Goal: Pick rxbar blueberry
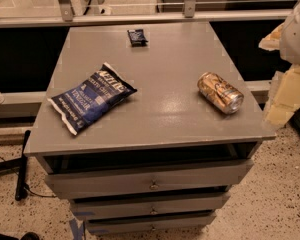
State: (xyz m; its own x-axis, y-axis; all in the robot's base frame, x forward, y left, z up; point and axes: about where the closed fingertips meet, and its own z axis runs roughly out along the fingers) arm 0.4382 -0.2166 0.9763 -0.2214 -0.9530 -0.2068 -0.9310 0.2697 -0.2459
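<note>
The rxbar blueberry (pixel 137 36) is a small flat dark navy wrapper lying near the far edge of the grey cabinet top (pixel 170 69), about the middle of that edge. My gripper (pixel 286 89) shows as a pale white and yellowish shape at the right edge of the view, beyond the cabinet's right side. It is well to the right of the bar and nearer the camera, and touches nothing on the top.
A large blue-and-white chip bag (pixel 92 103) lies at the front left of the top. A gold drink can (pixel 220 92) lies on its side at the right. Several drawers (pixel 150 181) sit below. A rail (pixel 140 18) runs behind the cabinet.
</note>
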